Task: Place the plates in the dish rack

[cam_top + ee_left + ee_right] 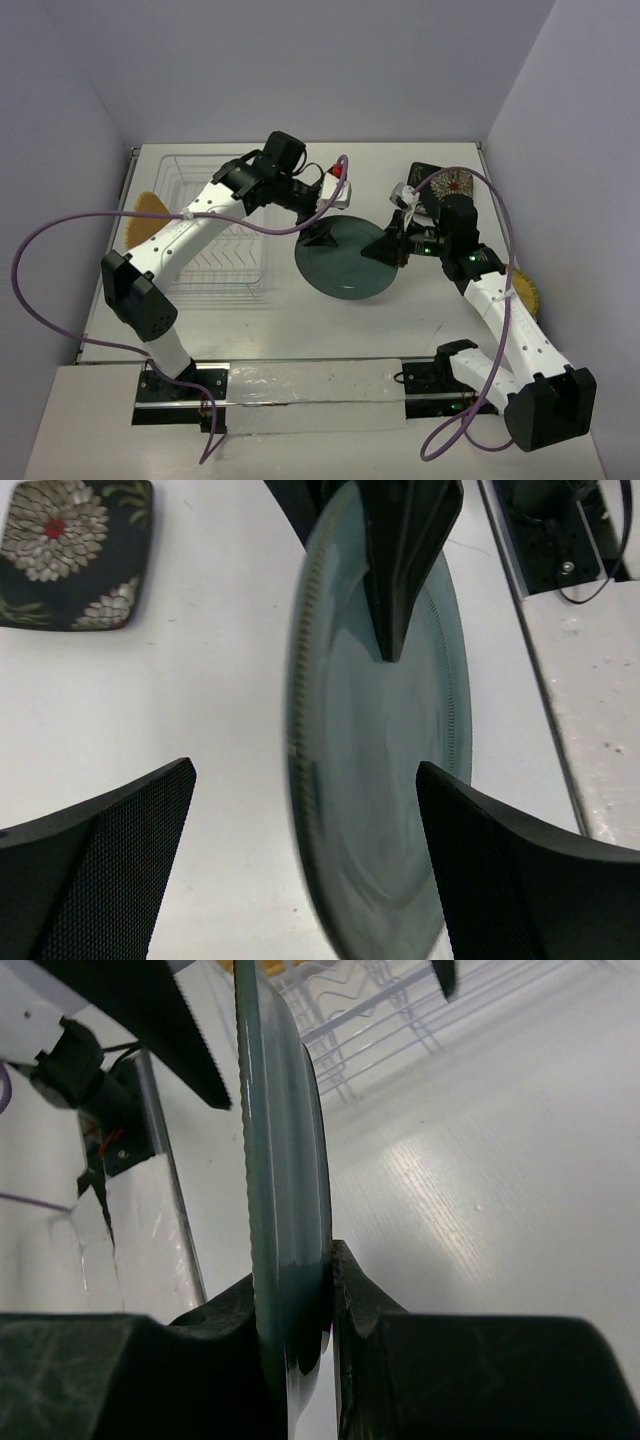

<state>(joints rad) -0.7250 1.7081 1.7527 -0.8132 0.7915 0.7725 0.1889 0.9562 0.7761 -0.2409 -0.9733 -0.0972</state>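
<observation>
The round teal-grey plate (345, 262) is between the two arms, right of the white wire dish rack (215, 225). My right gripper (393, 247) is shut on the plate's right rim; in the right wrist view the plate (285, 1160) stands edge-on, pinched between the fingers of that gripper (295, 1285). My left gripper (322, 237) is open, its fingers straddling the plate's far-left rim without closing. In the left wrist view the plate (380, 760) sits between that gripper's spread fingers (100, 860). The black floral square plate (447, 184) lies flat at the back right.
A yellow-tan plate (150, 205) shows at the rack's left side. A woven tan plate (526, 292) lies by the right wall, partly under the right arm. The rack (400, 1010) holds no other plates in view. The black plate (75, 550) also shows in the left wrist view.
</observation>
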